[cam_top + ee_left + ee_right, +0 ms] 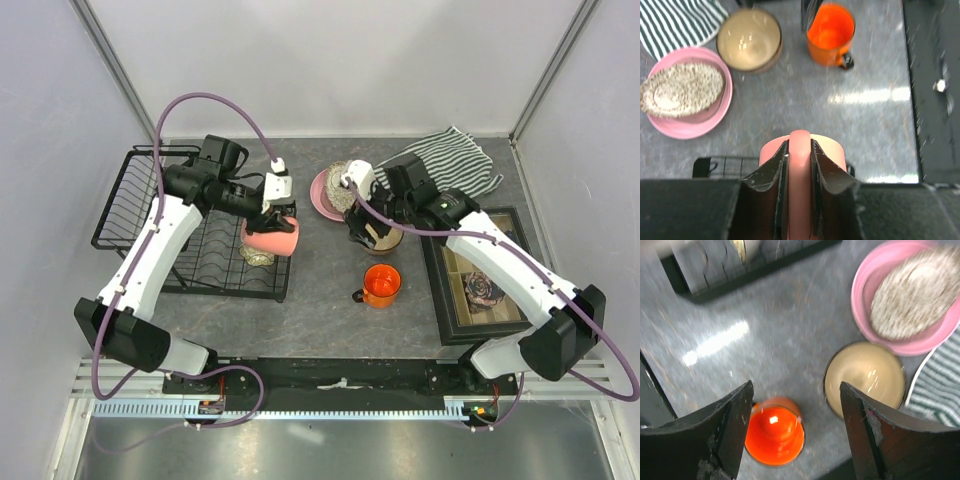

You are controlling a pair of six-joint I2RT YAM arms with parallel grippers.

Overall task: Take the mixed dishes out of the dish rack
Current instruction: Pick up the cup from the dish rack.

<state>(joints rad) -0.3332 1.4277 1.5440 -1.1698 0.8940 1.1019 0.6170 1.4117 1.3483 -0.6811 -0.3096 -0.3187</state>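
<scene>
The unloading is nearly done, and the step in hand is the pink mug (pixel 801 150). The left claw (pixel 800 152) is pinched narrow on its handle and holds it above the right edge of the dish rack (pixel 128 190), on the left side of the table (pixel 320 295). The pink plate (pixel 322 195) carrying the patterned oval dish (pixel 682 90), the tan-brown bowl (pixel 750 39) and the orange mug (pixel 381 285) stand mid-table. The right claw (pixel 796 415) hangs wide and empty over those last two.

Next, I judge, the mug must clear the rack's rim, pass to the right claw, and be let go by the left once the right has closed on it. The small floral bowl (pixel 257 257) is left in the rack.

The claw hides part of the mug's body. The floral bowl is half covered from above, and the right wrist view is blurred.
</scene>
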